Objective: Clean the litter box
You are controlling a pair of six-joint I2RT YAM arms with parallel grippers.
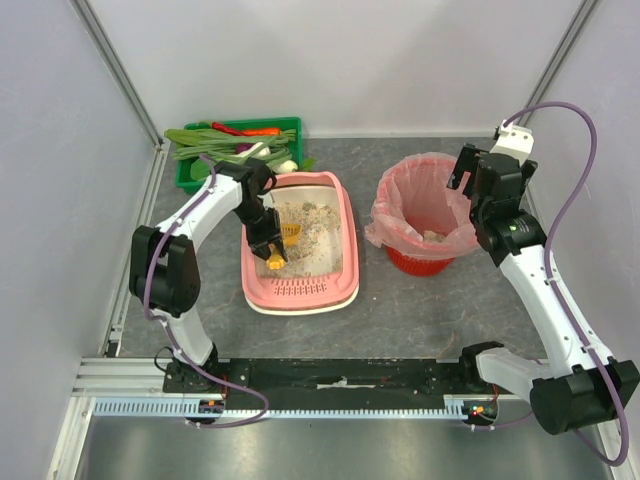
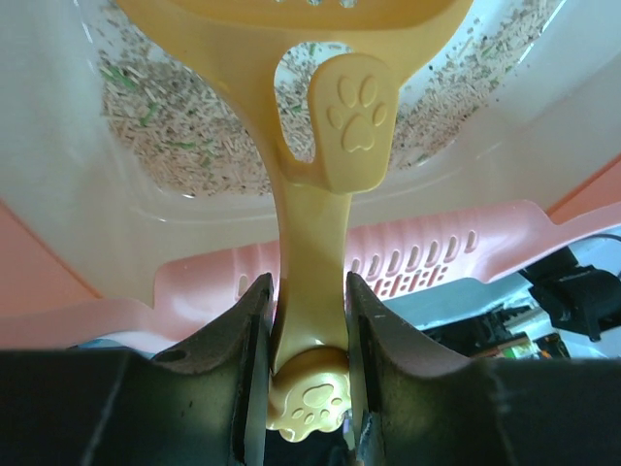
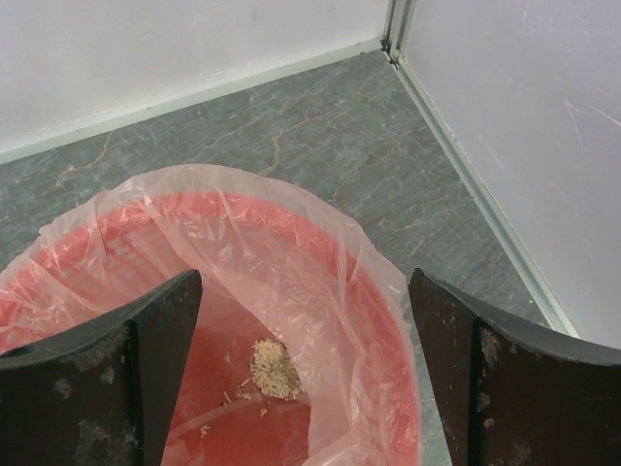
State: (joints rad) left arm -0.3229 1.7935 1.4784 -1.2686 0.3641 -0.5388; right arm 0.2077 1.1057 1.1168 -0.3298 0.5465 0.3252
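The pink litter box (image 1: 345, 250) lies left of centre on the table, with grey-beige litter (image 1: 315, 235) inside and its slotted ledge (image 1: 300, 288) at the near end. My left gripper (image 1: 272, 250) is over the box, shut on the handle of a yellow scoop (image 2: 310, 291) with paw prints; the scoop's head (image 1: 291, 234) points into the litter (image 2: 184, 146). In the left wrist view the slotted ledge (image 2: 417, 257) shows behind the handle. My right gripper (image 3: 306, 311) hangs open above the red bin, nothing between its fingers.
A red bin lined with a pink bag (image 1: 425, 215) stands right of the box; a clump of litter (image 3: 275, 367) lies at its bottom. A green crate of vegetables (image 1: 235, 145) sits at the back left. Walls close in on the left, back and right.
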